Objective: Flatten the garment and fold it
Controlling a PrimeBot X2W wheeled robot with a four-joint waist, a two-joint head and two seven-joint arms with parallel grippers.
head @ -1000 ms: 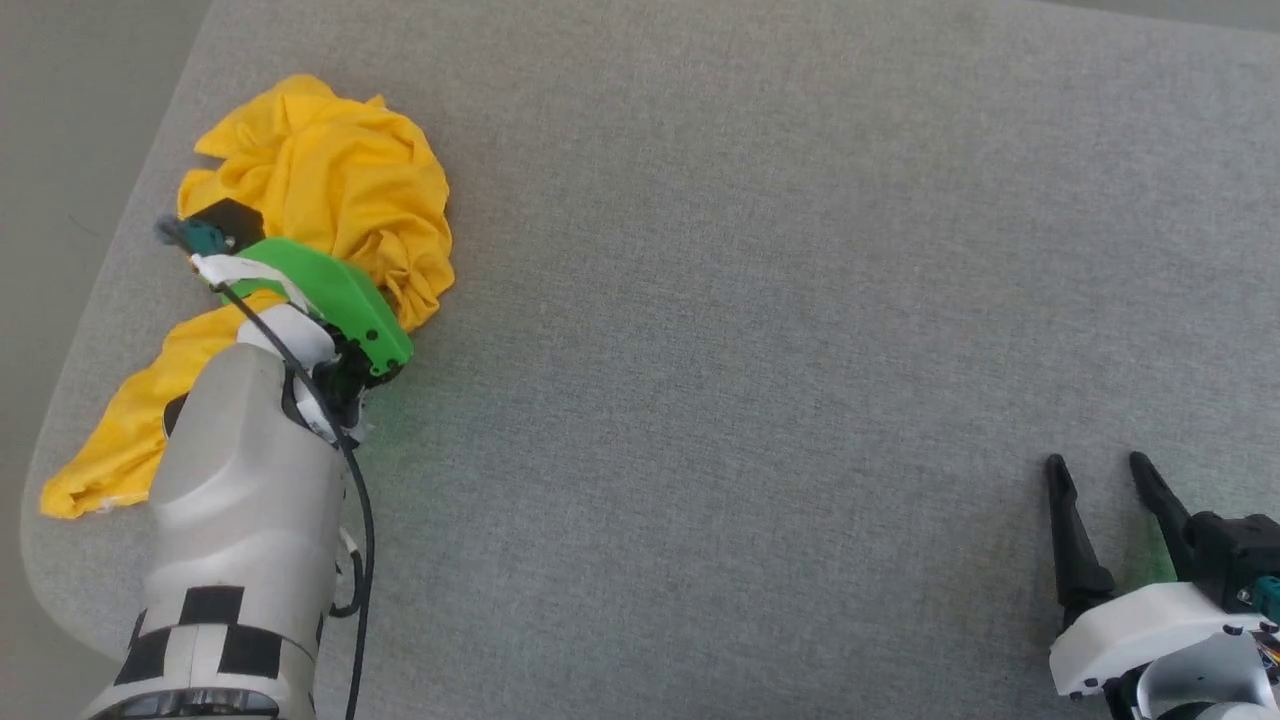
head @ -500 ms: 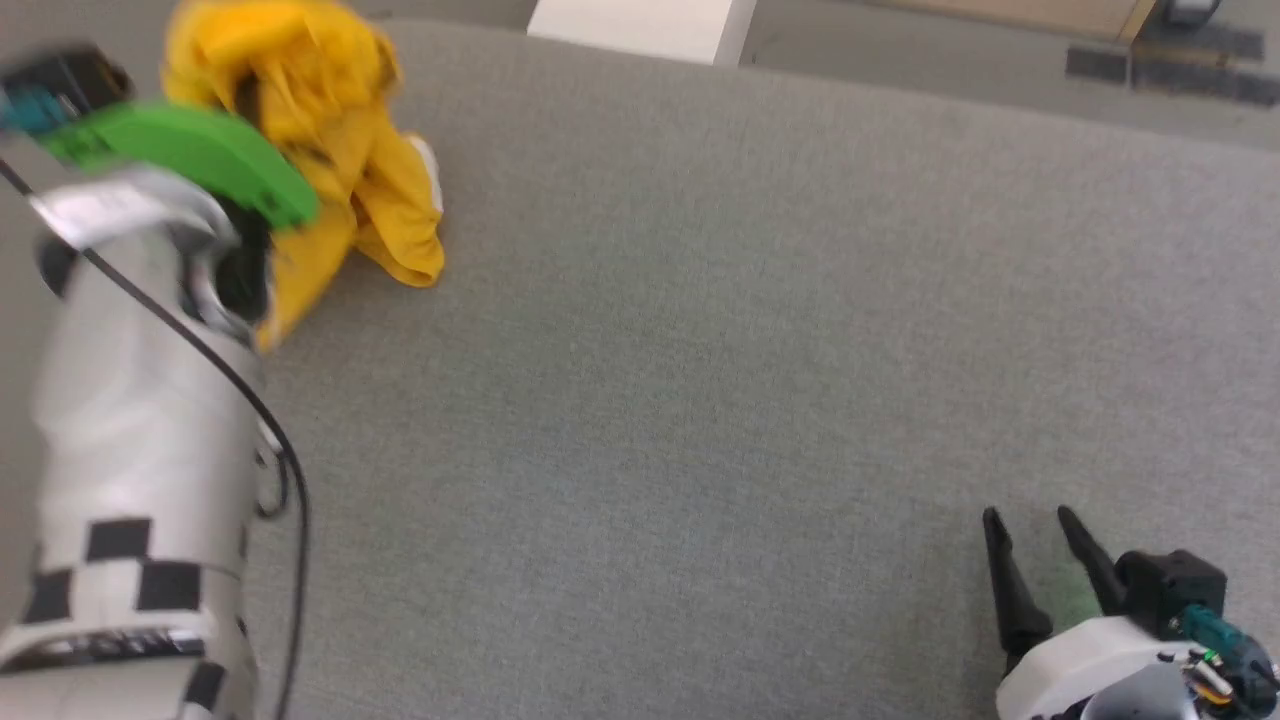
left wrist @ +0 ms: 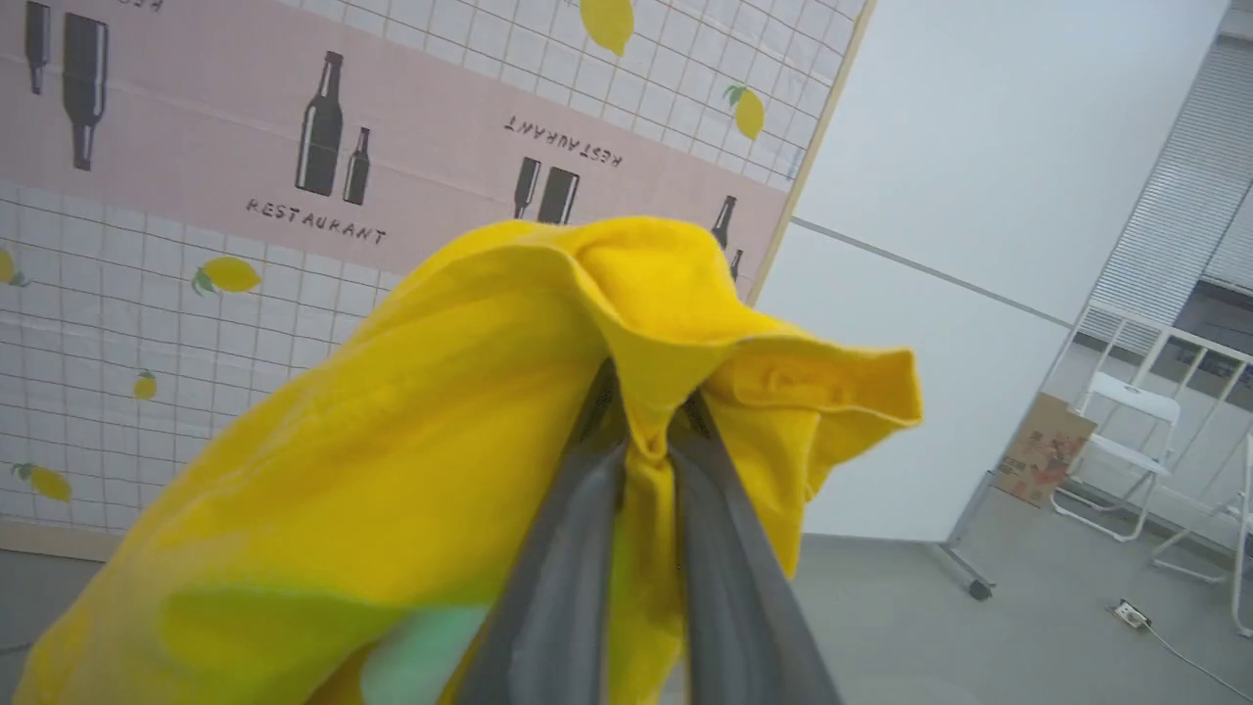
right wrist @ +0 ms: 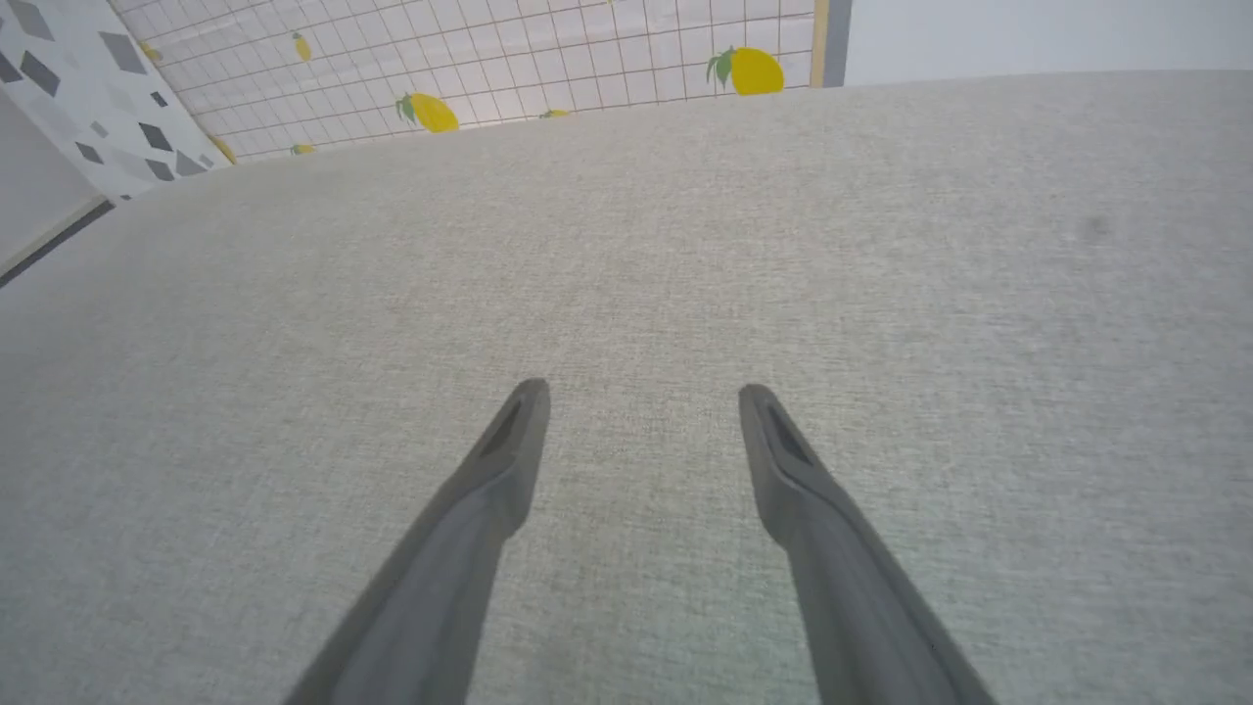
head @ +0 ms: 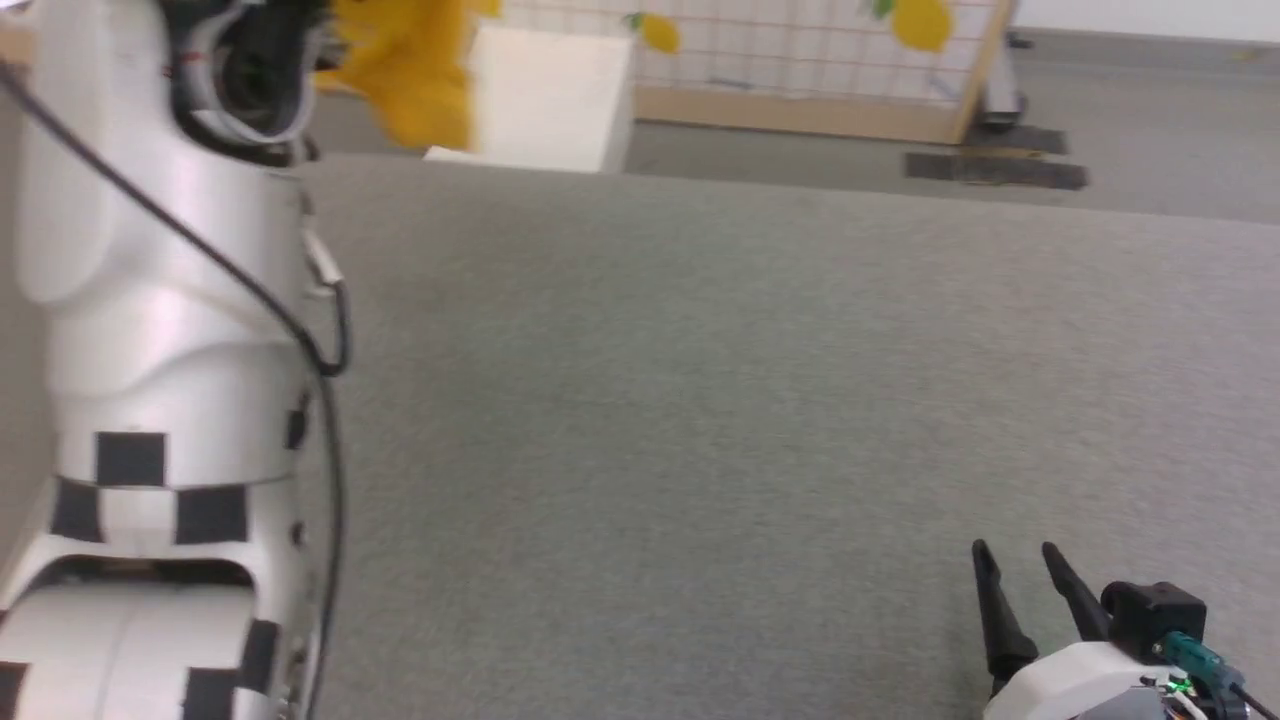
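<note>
- Left wrist view: the mustard-yellow cotton T-shirt (left wrist: 411, 421) is bunched and pinched between the two dark fingers of the left gripper (left wrist: 646, 416). One fold rides over the fingertips and the bulk drapes to the left of them. No print or sleeve patch can be made out in the bunch.
- Left fingers: pressed together on the cloth.
- Right fingers: the right gripper (right wrist: 641, 401) stands spread with nothing between its fingers. The bare grey fabric-covered table (right wrist: 881, 245) lies under and beyond their tips.
- Change noted: a second ago the T-shirt lay crumpled on the table with the left gripper down at it. Now it is clamped and carried up clear of the surface. In the head view the T-shirt (head: 410, 70) shows as a yellow blur beside the white left forearm (head: 150, 250).
- Camera note: the head camera has also tilted up, so the table's shift in that view is no move of the table.
- Meaning for the task, as judged: pick-up is done, flattening is not begun, and no fold is made. The shirt hangs from a single pinch. A second grip by the idle right gripper, or a lay-down and spread, looks to be needed next.
- Count: one T-shirt, two grippers, one table, and one tile-patterned backdrop panel (left wrist: 196, 147) printed with bottles and lemons, beyond the left fingertips.
</note>
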